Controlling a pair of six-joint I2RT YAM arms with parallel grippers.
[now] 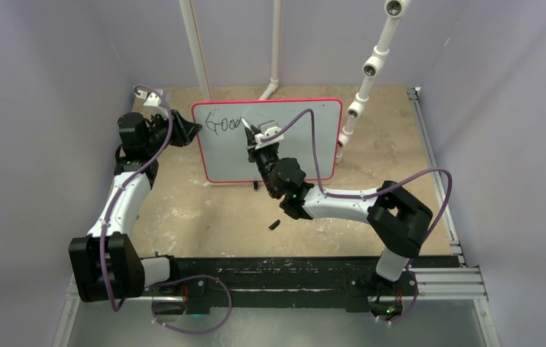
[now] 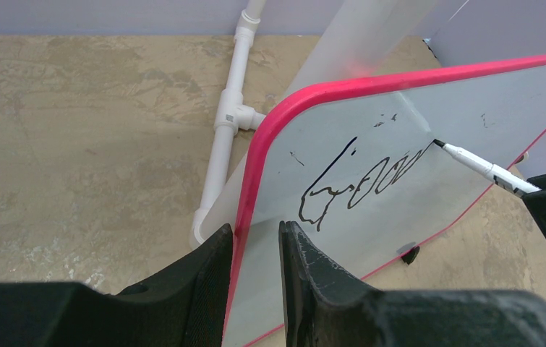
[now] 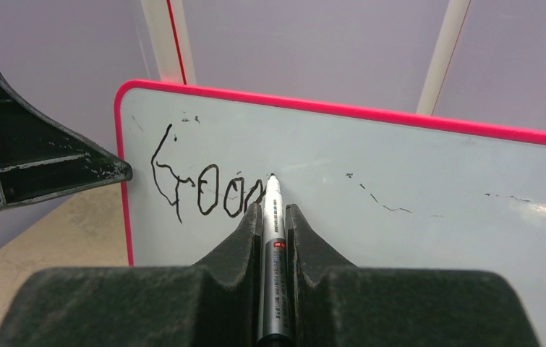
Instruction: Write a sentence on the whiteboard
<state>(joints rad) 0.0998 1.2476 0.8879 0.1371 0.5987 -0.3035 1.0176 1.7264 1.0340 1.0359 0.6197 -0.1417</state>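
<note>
Starting at the left, we see the left gripper [image 2: 255,233] part-way closed, one finger on each side of the pink left rim of the whiteboard [image 1: 291,155], pinching that edge to steady it. The whiteboard stands toward the far side of the table [image 1: 205,210], facing the arms. Near its top left corner the sentence [image 3: 208,189] has only begun: "Goo" and part of a further letter in black. Just right of that last stroke, the tip of the marker [image 3: 273,202] touches the board. The right gripper [image 3: 273,213] is closed tight around the marker's barrel.

We judge several risks from here. The board is held at one edge only, so a hard push from the marker could swing or tip it and break the line. Too light a touch would leave gaps in the letters. The marker could slide or twist between the fingers and spoil their shape. The right arm's purple cable [image 1: 313,144] crosses in front of the board's right half and could smear fresh ink there.
</note>
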